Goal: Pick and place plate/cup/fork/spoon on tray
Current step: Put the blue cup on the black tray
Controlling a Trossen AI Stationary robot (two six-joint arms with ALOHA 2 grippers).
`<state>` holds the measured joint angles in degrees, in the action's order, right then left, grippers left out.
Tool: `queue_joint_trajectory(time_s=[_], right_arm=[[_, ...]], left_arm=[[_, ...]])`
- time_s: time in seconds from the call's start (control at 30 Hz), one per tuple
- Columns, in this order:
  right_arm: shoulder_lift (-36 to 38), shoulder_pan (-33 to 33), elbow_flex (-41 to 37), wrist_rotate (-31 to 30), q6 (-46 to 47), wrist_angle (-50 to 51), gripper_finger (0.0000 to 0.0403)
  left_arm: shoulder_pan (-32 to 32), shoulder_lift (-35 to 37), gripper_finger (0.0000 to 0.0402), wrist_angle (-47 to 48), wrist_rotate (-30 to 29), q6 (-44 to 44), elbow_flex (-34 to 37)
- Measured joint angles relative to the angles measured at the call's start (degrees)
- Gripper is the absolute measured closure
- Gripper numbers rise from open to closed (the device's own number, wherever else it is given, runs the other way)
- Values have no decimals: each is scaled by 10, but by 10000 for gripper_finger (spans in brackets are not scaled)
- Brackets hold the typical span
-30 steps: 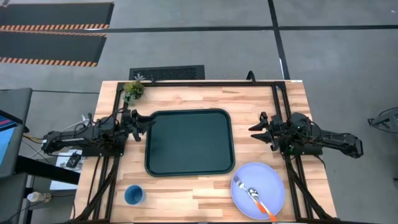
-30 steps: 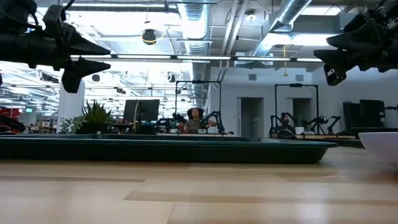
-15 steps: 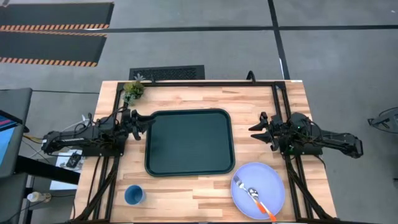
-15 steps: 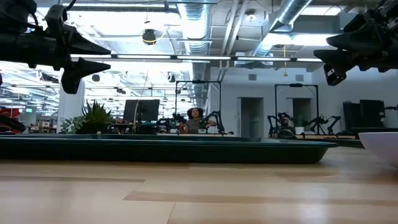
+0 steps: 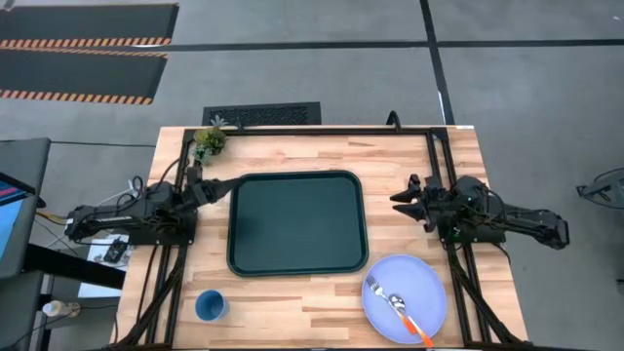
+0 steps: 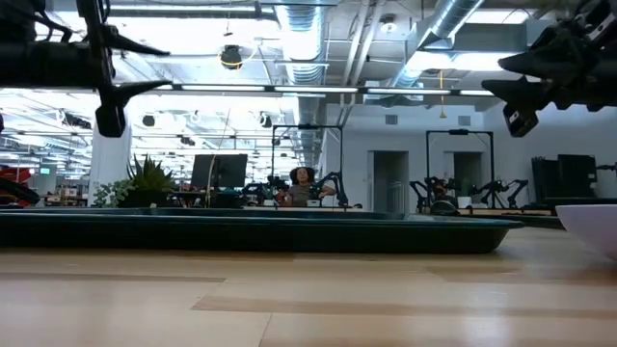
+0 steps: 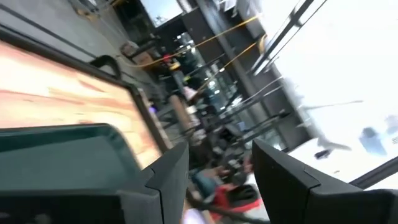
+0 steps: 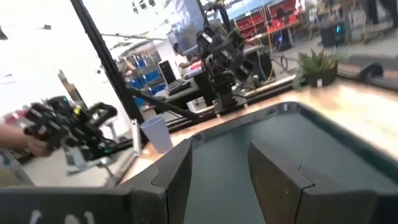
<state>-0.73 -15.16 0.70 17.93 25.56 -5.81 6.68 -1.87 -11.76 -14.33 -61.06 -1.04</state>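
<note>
Tray [image 5: 296,223] seen empty at bench [image 5: 322,151] centre; fork [image 5: 382,291] and spoon [image 5: 409,318] laid on plate [image 5: 405,295]; cup [image 5: 210,305] set apart. Left gripper [image 5: 216,184] and right gripper [image 5: 399,202] held beside tray, fingers apart

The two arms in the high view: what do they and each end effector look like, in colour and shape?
Both arms are black, slim and jointed. The left end effector and the right end effector each carry two dark, pointed fingers. Thin cables loop along the left arm. Some yellow cable is visible by the left arm's base.

left gripper [image 7: 217,177] jaws apart | tray [image 7: 62,149] corner | table [image 7: 56,81]
</note>
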Motion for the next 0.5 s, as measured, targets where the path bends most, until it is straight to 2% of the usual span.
queue_joint_trajectory(time_s=[0.17, 0.27, 0.4, 0.5], right_arm=[[0, 0, 4, -1, 75, -3, 221], [0, 0, 4, -1, 103, -2, 221], [0, 0, 5, -1, 164, -9, 221], [0, 0, 5, -1, 224, -8, 221]], left_arm=[[0, 0, 239, -76, 1, -53, 0], [0, -6, 239, -135, 22, -57, -8], [0, -47, 239, -112, 45, -34, -63], [0, -113, 239, -82, 72, -23, -117]])
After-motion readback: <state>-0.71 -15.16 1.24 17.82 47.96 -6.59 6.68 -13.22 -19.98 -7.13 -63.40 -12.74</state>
